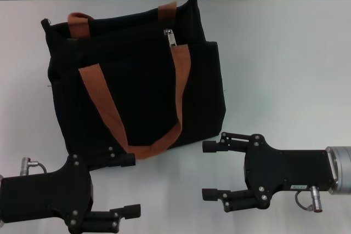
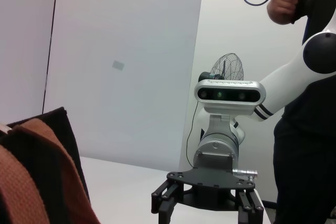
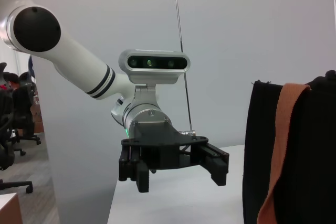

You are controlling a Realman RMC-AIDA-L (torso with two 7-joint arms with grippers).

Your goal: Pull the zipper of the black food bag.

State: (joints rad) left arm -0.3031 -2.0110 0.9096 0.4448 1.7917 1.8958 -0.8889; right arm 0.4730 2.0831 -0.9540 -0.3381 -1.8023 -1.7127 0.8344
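Both grippers hang over the white table [image 1: 285,53] at its near edge, jaws spread and holding nothing. From the head view, the left gripper [image 1: 130,184] sits at the near left, its upper finger just at the bottom edge of the black food bag [image 1: 137,86], though contact cannot be judged from here. The right gripper [image 1: 211,171] hovers at the near right, fingers pointing left, close to the bag's near right corner but apart from it. The bag lies in the middle of the table toward the far side, its two brown-orange straps [image 1: 104,102] draped across its face. The zipper [image 1: 171,37], a small silver pull, rests near the bag's far edge, right of centre, beside the right strap and well away from both grippers.

Seen from the left wrist, the bag's black fabric [image 2: 63,145] and a strap [image 2: 47,182] fill the near corner, while the right gripper [image 2: 207,203] shows farther off, spread wide.

Seen from the right wrist, the left gripper [image 3: 181,171] faces back, open, with the bag [image 3: 310,156] standing beside it.
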